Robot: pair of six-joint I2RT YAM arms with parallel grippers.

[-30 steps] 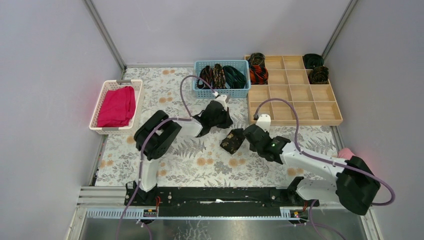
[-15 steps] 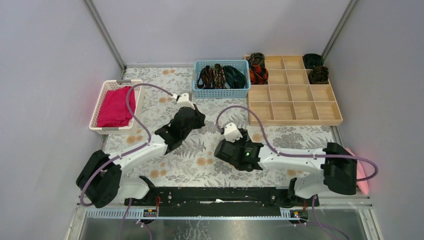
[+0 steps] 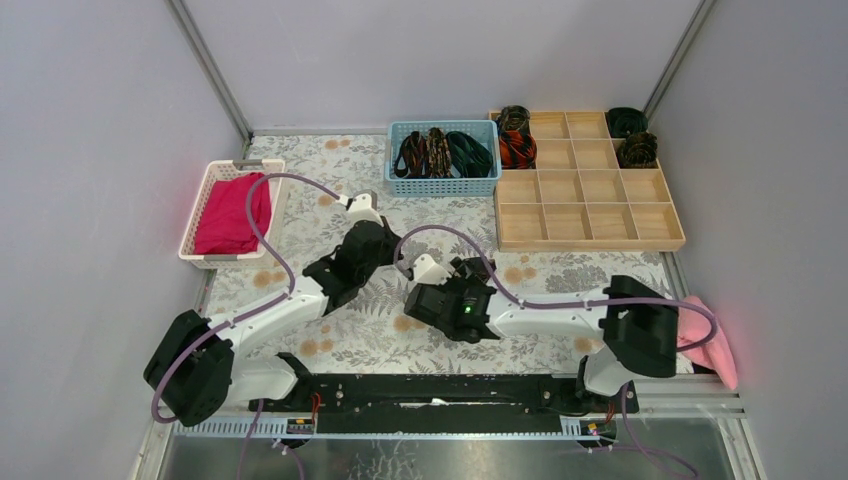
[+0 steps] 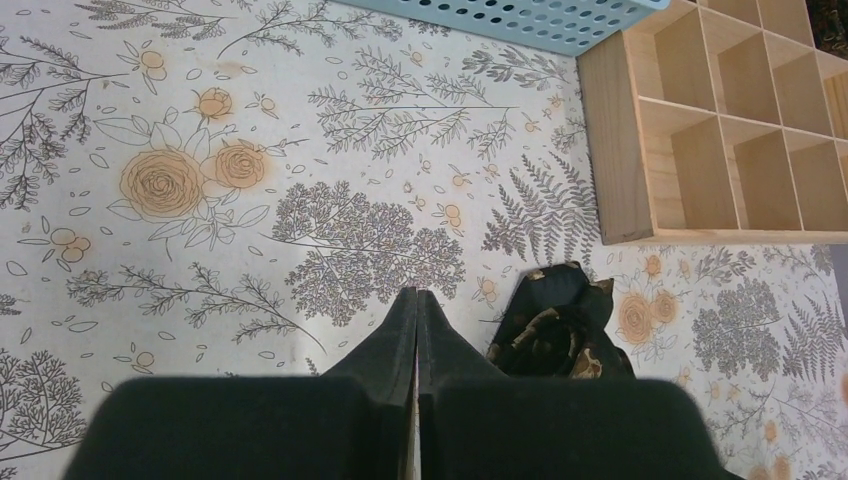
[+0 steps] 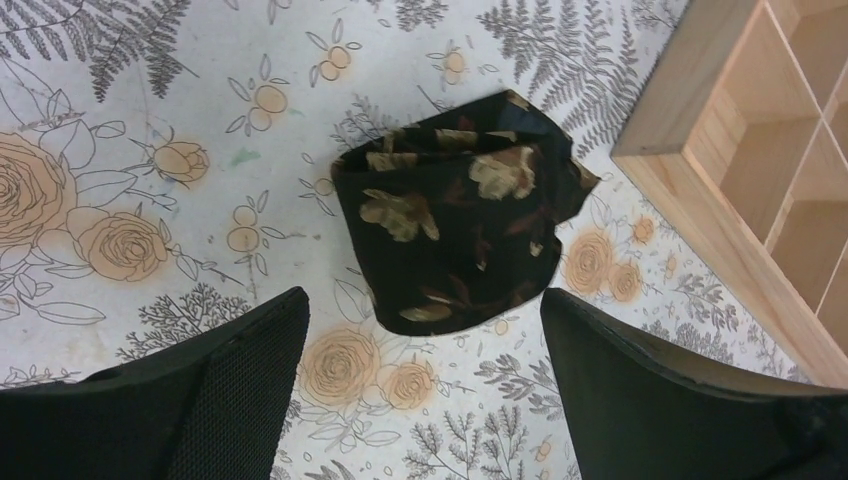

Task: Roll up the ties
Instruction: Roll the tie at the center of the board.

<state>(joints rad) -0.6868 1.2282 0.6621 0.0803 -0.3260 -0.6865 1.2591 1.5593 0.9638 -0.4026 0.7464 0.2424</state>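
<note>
Right claw (image 5: 425, 325) spread over rolled tie (image 5: 460, 235) lying free on worktop (image 5: 150, 120), likely awaiting tray (image 5: 690, 100); left claw (image 4: 415, 300) pressed together, empty.

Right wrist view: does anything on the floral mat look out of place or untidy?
The black fabric tie with gold-brown flecks lies alone on the floral mat as a slack, lopsided bundle beside the wooden compartment tray, below the open right gripper; the other rolled ties sit in compartments.

Bright, even, diffuse light; shadows soft and faint; pictures sharp.
</note>
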